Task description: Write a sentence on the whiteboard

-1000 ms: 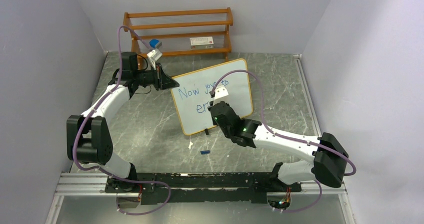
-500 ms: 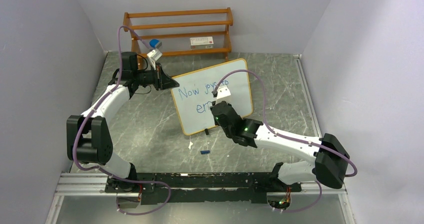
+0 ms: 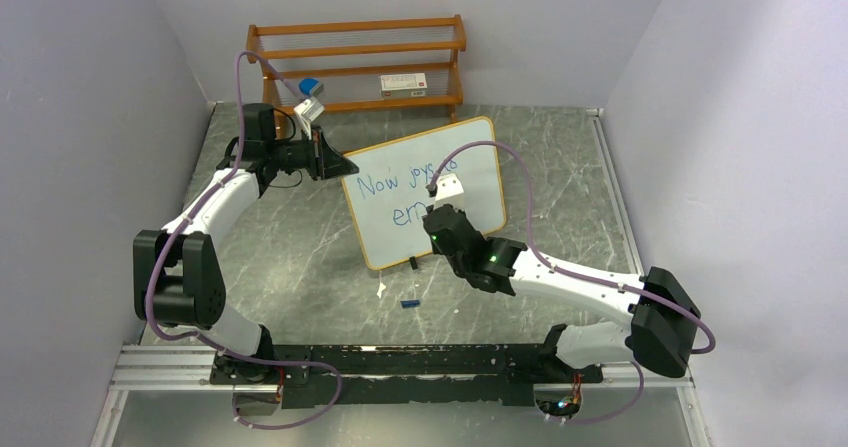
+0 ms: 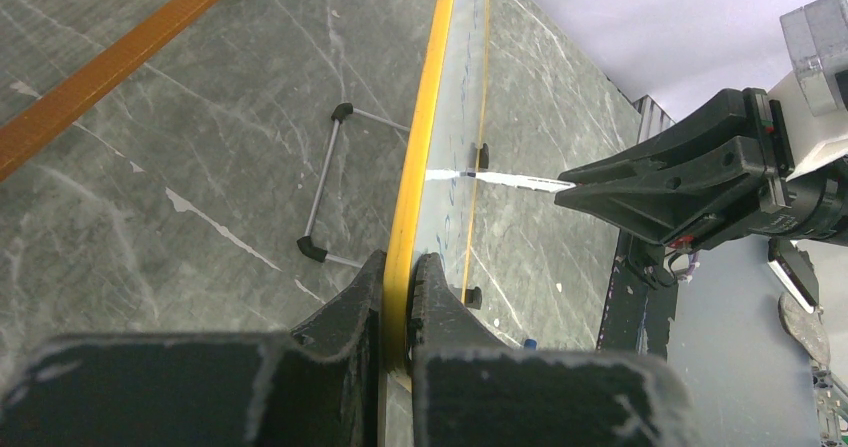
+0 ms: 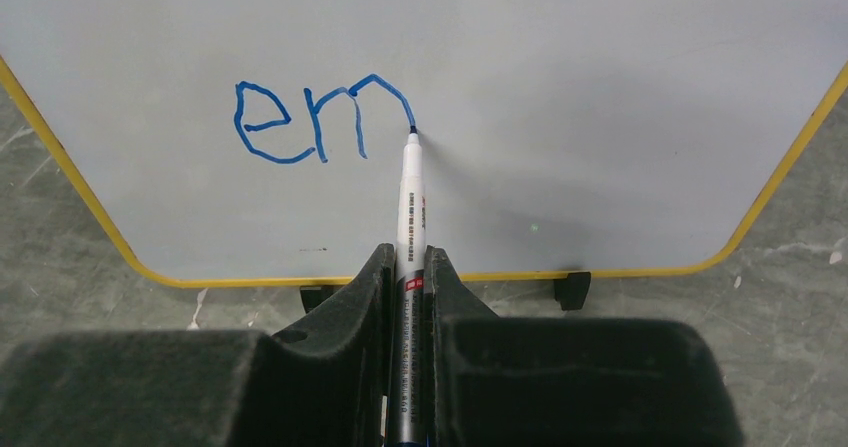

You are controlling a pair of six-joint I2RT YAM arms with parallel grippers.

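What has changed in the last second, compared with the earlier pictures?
The right gripper, shut on the marker, drifted slightly right along the whiteboard, lengthening the second row of the sentence to "em". The left gripper stayed clamped on the whiteboard's edge, and the whiteboard did not move.

1 whiteboard (image 3: 480, 147), 1 marker (image 5: 411, 197), 1 wooden rack (image 3: 357, 29) holding 1 white box (image 3: 404, 84), 1 small blue piece (image 3: 408, 304)

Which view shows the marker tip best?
The right wrist view: the marker runs from the right gripper to the whiteboard, tip touching the blue lettering. The left wrist view shows it side-on, thin. In the top view the gripper covers it.
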